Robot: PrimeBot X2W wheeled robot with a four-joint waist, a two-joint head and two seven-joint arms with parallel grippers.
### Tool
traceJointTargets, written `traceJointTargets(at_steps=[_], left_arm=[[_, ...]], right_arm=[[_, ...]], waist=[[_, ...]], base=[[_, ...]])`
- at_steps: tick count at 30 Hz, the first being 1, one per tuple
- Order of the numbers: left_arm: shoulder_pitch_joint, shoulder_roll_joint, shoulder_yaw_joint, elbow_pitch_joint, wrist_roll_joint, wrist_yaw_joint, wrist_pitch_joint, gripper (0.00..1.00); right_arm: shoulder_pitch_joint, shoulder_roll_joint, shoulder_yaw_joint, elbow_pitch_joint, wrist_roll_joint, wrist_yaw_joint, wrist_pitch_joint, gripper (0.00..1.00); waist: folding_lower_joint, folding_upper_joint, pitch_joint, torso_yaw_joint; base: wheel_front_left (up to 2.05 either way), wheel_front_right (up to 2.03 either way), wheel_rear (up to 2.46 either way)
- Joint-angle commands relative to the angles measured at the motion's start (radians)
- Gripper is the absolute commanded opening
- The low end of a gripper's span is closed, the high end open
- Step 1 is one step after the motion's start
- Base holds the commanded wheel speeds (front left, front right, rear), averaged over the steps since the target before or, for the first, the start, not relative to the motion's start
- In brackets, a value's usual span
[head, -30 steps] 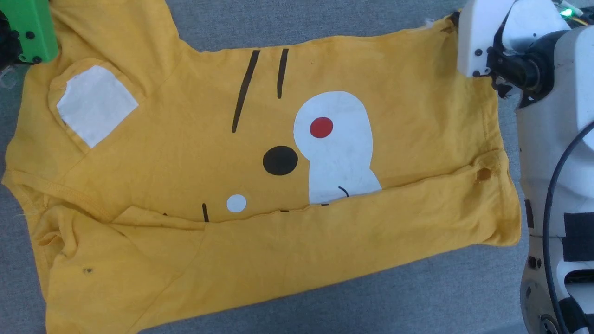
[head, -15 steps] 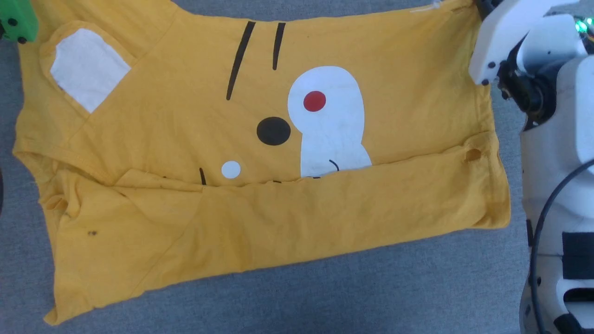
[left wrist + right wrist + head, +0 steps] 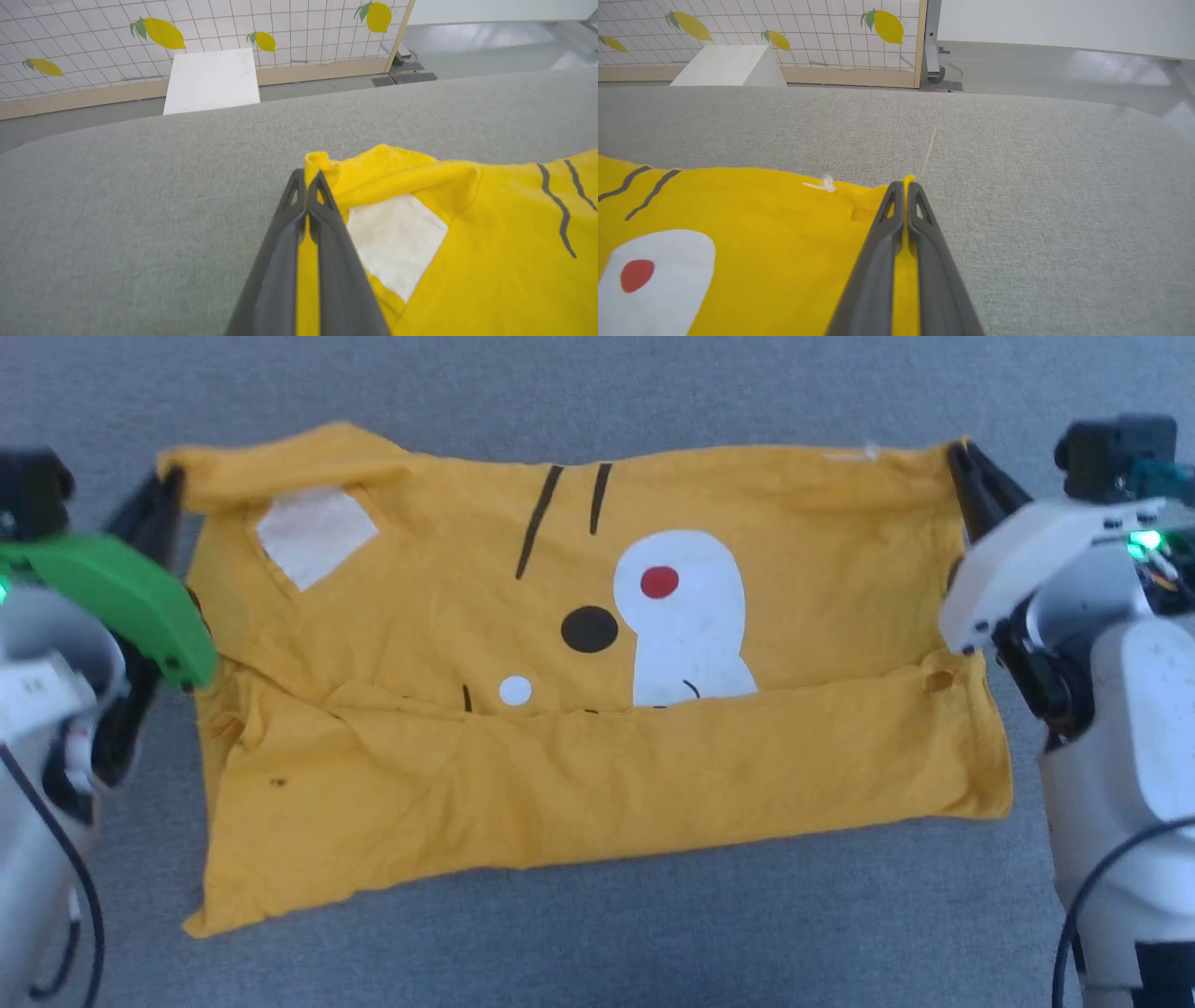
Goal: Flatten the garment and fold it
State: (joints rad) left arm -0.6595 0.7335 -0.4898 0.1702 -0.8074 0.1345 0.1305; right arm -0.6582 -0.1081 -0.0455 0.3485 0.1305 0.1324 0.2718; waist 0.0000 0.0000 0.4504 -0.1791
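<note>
We see a broad grey felt-covered table (image 3: pixel 597 943). A mustard-yellow cotton T-shirt (image 3: pixel 448 616) lies spread across the middle of it, with its near strip folded up over its front. Our left gripper (image 3: pixel 307 179) pinches the shirt's far left corner and our right gripper (image 3: pixel 904 189) pinches the far right corner, each with its fingers pressed together on the cloth.

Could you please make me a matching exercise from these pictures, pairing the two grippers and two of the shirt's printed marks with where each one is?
Things:
1. left gripper
2. right gripper
3. red spot
4. white ear patch

Places or states:
A. on the white muzzle
B. shut on the far right corner of the garment
C. printed just inside the far left corner
D. shut on the far left corner

Pairs: 1-D, 2-B, 3-A, 4-C.
</note>
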Motion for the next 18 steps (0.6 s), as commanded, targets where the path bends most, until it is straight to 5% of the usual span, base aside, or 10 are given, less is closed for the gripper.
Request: traceJointTargets(at_steps=[1,7,18], left_arm=[[0.060,0.009,0.007,-0.029,-0.026,0.011,-0.012,0.00],[0.339,0.001,0.018,-0.187,-0.127,0.050,-0.061,0.00],[0.541,-0.032,-0.027,-0.214,-0.213,0.034,-0.067,0.00]], right_arm=[[0.042,-0.010,-0.002,-0.024,0.013,-0.002,-0.011,0.00],[0.244,-0.033,-0.043,-0.132,0.054,-0.002,0.024,0.00],[0.377,-0.094,-0.032,-0.127,0.000,-0.002,0.111,0.00]], waist=[[0.0000,0.0000,-0.087,0.057],[0.0000,0.0000,-0.170,0.100],[0.0000,0.0000,-0.196,0.125]], base=[[0.00,0.00,0.00],[0.00,0.00,0.00],[0.00,0.00,0.00]])
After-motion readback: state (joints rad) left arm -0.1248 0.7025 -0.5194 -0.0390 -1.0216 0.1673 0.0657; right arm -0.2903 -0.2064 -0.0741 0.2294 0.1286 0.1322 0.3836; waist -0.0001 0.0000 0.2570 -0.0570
